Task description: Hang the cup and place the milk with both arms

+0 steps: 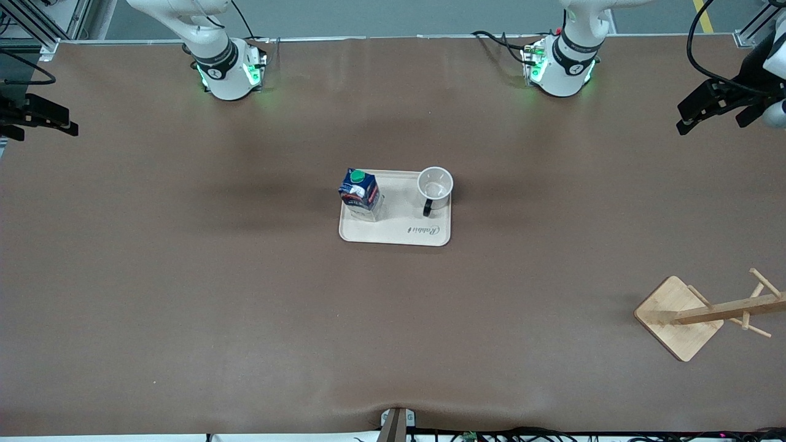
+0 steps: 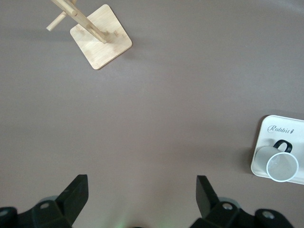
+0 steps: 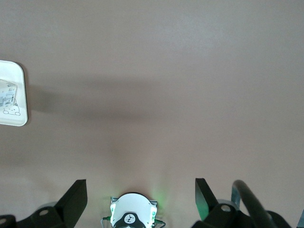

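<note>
Starting from the brown matte table (image 1: 184, 307), you have a cream tray (image 1: 399, 232) at its centre, a bamboo mug tree (image 1: 706, 314) near the corner at the left arm's end, then carton and mug. The milk (image 1: 359, 193) stands at the tray's right-arm edge, the cup (image 1: 435, 187) at its left-arm edge, handle toward the front camera. Left gripper (image 2: 140, 197) and right gripper (image 3: 140, 197) hang high over the table's ends, fingers wide apart, empty; each is nearer its own item.

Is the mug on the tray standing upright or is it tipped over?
Upright. The mug shows its round open mouth straight up to the high camera, with its black handle at the side, and it rests on the tray beside the milk carton.
</note>
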